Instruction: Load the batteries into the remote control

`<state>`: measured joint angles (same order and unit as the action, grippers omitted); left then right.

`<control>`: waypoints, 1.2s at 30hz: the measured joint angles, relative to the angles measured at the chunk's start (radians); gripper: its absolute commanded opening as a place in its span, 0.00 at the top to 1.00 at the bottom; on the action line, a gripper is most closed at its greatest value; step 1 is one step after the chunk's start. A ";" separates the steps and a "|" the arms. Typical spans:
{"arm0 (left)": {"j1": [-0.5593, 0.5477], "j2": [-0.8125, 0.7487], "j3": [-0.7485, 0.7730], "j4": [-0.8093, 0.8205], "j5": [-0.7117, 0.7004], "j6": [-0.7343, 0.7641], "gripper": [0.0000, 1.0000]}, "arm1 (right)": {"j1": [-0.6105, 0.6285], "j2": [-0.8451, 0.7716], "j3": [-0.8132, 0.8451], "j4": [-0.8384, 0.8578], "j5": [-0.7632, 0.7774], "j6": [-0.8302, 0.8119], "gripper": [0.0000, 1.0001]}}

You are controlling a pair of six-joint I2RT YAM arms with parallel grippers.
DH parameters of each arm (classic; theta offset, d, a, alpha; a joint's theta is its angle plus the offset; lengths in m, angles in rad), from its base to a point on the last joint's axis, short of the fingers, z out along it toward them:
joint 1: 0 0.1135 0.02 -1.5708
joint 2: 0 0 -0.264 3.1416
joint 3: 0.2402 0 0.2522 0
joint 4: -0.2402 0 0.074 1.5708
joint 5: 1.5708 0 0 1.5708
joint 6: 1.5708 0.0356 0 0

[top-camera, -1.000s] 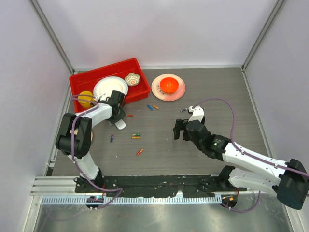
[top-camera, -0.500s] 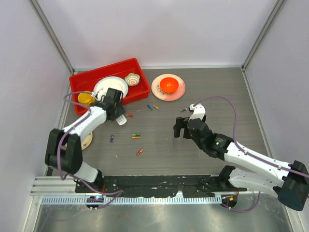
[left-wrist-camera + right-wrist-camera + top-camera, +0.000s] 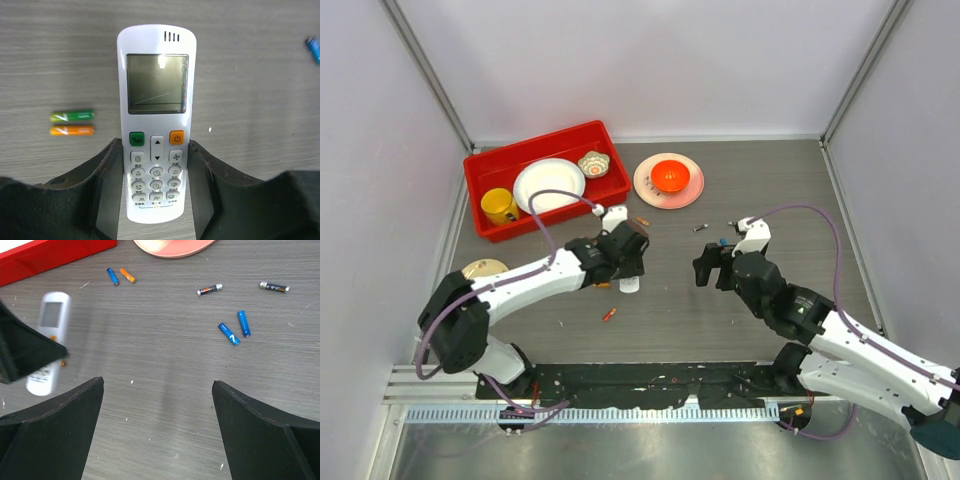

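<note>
My left gripper point(image 3: 625, 262) is shut on the lower, button end of the white remote control point(image 3: 156, 100), which lies face up with its screen and buttons showing; its back is hidden. In the right wrist view the remote control point(image 3: 48, 335) sits at the far left. A green battery point(image 3: 72, 116) and an orange battery point(image 3: 72, 130) lie side by side left of it. Two blue batteries point(image 3: 228, 333) and two black ones point(image 3: 209, 289) lie ahead of my open right gripper point(image 3: 157, 382), which hovers over bare table with nothing between its fingers. A red battery point(image 3: 609, 315) lies nearer the front.
A red bin point(image 3: 535, 146) at the back left holds a yellow cup point(image 3: 500, 205), a white plate point(image 3: 549, 185) and a small bowl point(image 3: 593, 163). A pink plate point(image 3: 642, 185) carries an orange bowl point(image 3: 670, 175). A cream plate point(image 3: 485, 268) lies at the left.
My left arm has swung from beside the red bin to the table's middle, its gripper closing on the remote control and carrying it along. My right arm has shifted a little to the right.
</note>
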<state>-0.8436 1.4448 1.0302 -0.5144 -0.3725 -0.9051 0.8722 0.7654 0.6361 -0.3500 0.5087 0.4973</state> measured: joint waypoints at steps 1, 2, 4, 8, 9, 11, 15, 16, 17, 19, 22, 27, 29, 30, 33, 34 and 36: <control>-0.024 0.027 0.004 0.004 -0.001 0.000 1.00 | 0.000 -0.014 0.000 -0.011 -0.005 0.008 0.05; -0.042 0.054 0.005 0.013 0.003 0.000 1.00 | 0.000 -0.024 -0.001 -0.019 -0.007 0.014 0.05; -0.056 0.084 -0.002 0.044 0.024 0.003 1.00 | 0.000 -0.051 -0.011 -0.031 -0.011 0.030 0.05; -0.058 0.069 -0.127 0.275 0.126 0.008 1.00 | 0.000 -0.135 -0.060 -0.056 -0.009 0.066 0.05; -0.058 0.057 -0.179 0.353 0.152 0.007 1.00 | 0.000 -0.153 -0.072 -0.059 -0.009 0.074 0.05; -0.058 0.026 -0.292 0.510 0.197 0.002 1.00 | 0.000 -0.201 -0.105 -0.066 -0.010 0.096 0.05; -0.058 -0.011 -0.463 0.785 0.253 -0.005 1.00 | 0.000 -0.264 -0.151 -0.074 -0.019 0.118 0.05; -0.058 -0.014 -0.485 0.844 0.267 -0.006 1.00 | 0.000 -0.273 -0.158 -0.073 -0.027 0.122 0.05; -0.058 -0.016 -0.499 0.891 0.277 -0.007 1.00 | 0.000 -0.280 -0.163 -0.072 -0.040 0.126 0.05; -0.058 -0.036 -0.534 1.017 0.298 -0.013 1.00 | 0.000 -0.283 -0.174 -0.061 -0.072 0.130 0.05; -0.058 -0.089 -0.607 1.218 0.312 -0.030 1.00 | 0.000 -0.282 -0.191 -0.031 -0.145 0.132 0.05; -0.048 -0.118 -0.734 1.563 0.338 -0.087 1.00 | 0.000 -0.280 -0.239 0.072 -0.283 0.157 0.05; -0.039 -0.085 -0.752 1.653 0.370 -0.127 1.00 | 0.000 -0.285 -0.267 0.120 -0.333 0.171 0.05; -0.034 -0.064 -0.756 1.682 0.390 -0.148 1.00 | 0.000 -0.291 -0.283 0.147 -0.363 0.182 0.05; -0.023 -0.028 -0.757 1.711 0.449 -0.208 1.00 | 0.000 -0.313 -0.320 0.222 -0.441 0.214 0.05; -0.021 -0.029 -0.758 1.719 0.465 -0.219 1.00 | 0.000 -0.321 -0.330 0.248 -0.469 0.222 0.05; -0.021 -0.041 -0.758 1.738 0.492 -0.236 1.00 | 0.000 -0.332 -0.341 0.298 -0.513 0.238 0.05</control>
<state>-0.8642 1.4040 0.2726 1.2232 0.1200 -1.1412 0.8722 0.4339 0.2951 -0.0521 -0.0040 0.7353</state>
